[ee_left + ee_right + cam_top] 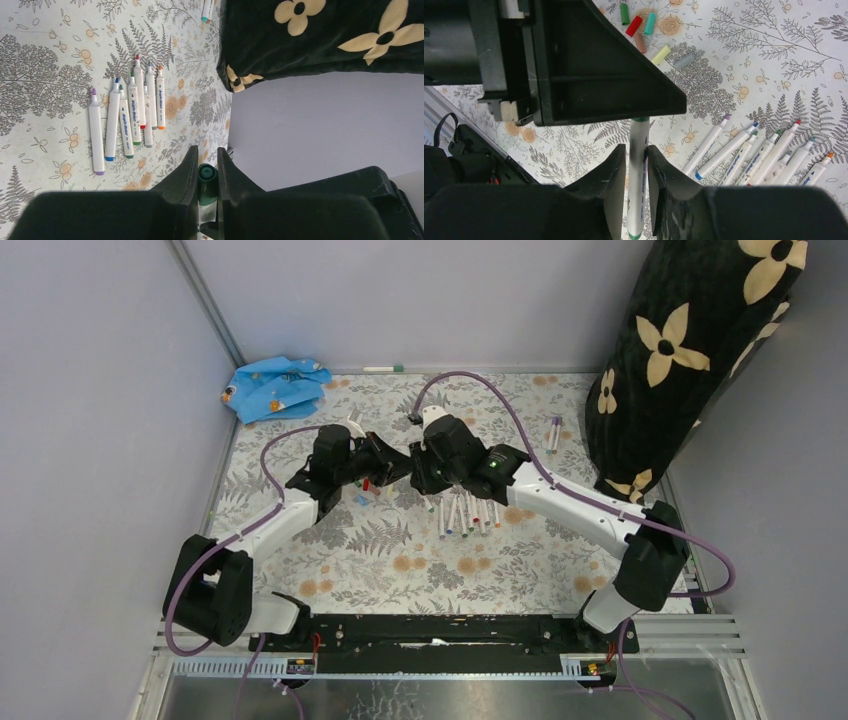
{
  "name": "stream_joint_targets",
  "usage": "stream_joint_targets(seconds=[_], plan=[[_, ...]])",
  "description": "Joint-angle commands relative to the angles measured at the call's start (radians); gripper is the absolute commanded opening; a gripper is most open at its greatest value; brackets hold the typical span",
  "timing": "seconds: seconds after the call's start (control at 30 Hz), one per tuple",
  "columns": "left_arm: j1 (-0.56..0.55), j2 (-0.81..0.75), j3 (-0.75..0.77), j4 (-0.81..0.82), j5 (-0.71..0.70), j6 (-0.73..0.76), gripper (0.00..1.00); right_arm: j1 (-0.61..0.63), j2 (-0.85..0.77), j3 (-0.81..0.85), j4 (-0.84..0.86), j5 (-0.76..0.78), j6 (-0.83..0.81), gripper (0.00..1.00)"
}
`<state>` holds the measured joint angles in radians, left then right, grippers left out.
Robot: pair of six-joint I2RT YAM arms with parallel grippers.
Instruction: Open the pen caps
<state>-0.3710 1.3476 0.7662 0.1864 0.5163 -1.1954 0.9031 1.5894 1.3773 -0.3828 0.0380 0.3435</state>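
Observation:
My two grippers meet over the middle of the mat, on one white pen (638, 170). My left gripper (206, 160) is shut on its dark green cap (207, 182), with white barrel showing behind the cap. My right gripper (637, 152) is part open around the barrel, whose far end runs under the left gripper's black body (589, 70). In the top view the left gripper (395, 468) and right gripper (418, 475) nearly touch. Several uncapped pens (131, 117) lie in a row on the mat; they also show in the right wrist view (754, 150). Several loose caps (640, 25) lie together beyond.
A crumpled blue cloth (275, 385) lies at the back left. A black cushion with cream flowers (690, 350) stands at the back right. Two pens (553, 433) lie beside it, and one pen (383, 368) lies along the far wall. Grey walls close in the mat.

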Motion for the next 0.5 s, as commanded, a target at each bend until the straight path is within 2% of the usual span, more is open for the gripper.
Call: stream_joint_targets(seconds=[0.0, 0.2, 0.23, 0.33, 0.47], plan=[[-0.005, -0.031, -0.004, 0.066, 0.033, -0.028, 0.00, 0.007, 0.032, 0.053, 0.044, -0.003, -0.006, 0.28], [-0.005, -0.046, 0.011, 0.062, 0.036, -0.035, 0.00, 0.007, 0.049, 0.046, 0.059, -0.003, -0.005, 0.27], [-0.005, -0.048, 0.013, 0.058, 0.034, -0.034, 0.00, 0.007, 0.053, 0.048, 0.058, -0.002, -0.005, 0.24], [-0.004, -0.049, 0.020, 0.049, 0.018, -0.027, 0.00, 0.007, 0.062, 0.049, 0.053, 0.000, -0.006, 0.00], [0.025, -0.018, 0.049, 0.013, -0.027, 0.015, 0.00, 0.007, 0.051, 0.001, 0.059, 0.000, 0.004, 0.00]])
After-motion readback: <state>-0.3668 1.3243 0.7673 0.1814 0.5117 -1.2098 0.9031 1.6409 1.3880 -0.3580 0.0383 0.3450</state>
